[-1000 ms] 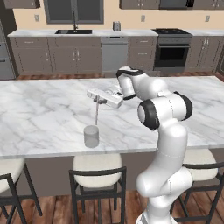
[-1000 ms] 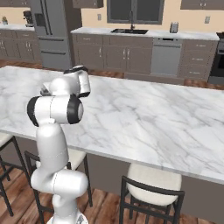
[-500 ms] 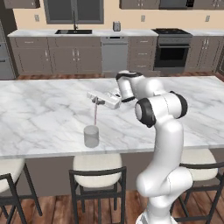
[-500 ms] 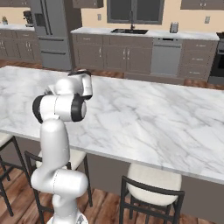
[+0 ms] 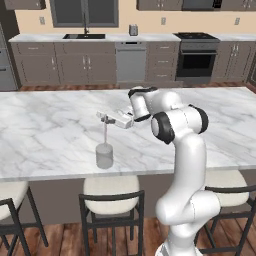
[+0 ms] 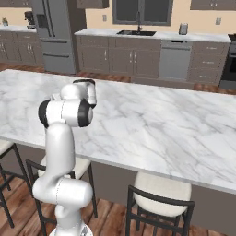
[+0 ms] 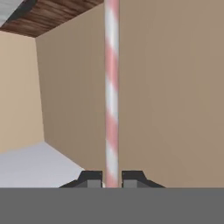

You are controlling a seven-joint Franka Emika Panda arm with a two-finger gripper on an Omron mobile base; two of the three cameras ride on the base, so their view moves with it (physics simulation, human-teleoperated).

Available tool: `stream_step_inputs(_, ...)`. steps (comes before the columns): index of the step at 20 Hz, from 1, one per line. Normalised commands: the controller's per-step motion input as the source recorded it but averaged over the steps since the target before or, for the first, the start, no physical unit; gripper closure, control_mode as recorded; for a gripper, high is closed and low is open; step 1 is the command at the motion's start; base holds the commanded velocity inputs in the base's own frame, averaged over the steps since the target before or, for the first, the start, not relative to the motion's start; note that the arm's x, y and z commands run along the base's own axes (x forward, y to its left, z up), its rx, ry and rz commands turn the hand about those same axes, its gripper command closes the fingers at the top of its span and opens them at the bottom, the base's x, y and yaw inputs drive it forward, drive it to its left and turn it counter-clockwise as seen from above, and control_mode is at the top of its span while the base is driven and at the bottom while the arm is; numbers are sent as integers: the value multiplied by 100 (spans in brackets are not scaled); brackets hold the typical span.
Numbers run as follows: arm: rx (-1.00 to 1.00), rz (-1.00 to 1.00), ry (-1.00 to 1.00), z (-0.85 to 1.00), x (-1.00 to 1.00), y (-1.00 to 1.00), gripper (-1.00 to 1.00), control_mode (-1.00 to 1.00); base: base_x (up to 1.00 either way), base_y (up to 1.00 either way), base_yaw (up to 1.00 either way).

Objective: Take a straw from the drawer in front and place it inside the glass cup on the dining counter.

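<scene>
Two-finger gripper (image 5: 105, 119) pinches the thin pink-and-white striped straw (image 5: 105, 131), hanging straight down w/ its tip just over the small clear glass cup (image 5: 104, 155) on white marble dining counter (image 5: 45, 130).

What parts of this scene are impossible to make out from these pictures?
- Whether the straw tip has entered the cup: too thin and small in the left base view.
- The straw's lower end: cut off by the upper edge of the hand view.
- The pincer and cup in the right base view: hidden behind the robot's arm.
</scene>
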Motion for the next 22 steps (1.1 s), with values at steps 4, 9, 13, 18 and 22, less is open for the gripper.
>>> stream_step_inputs(4, -1, -3, 0, -16, 25, 23, 100, -100, 0, 0, 0)
stream_step_inputs(9, -3, -4, 1, -19, 29, 24, 100, -100, 0, 0, 0)
stream_step_inputs(13, -4, -4, 1, -23, 35, 17, 100, -100, 0, 0, 0)
stream_step_inputs(18, -4, -5, 0, -22, 13, 1, 100, -100, 0, 0, 0)
stream_step_inputs(22, -4, -6, 0, -6, -22, -7, 100, -100, 0, 0, 0)
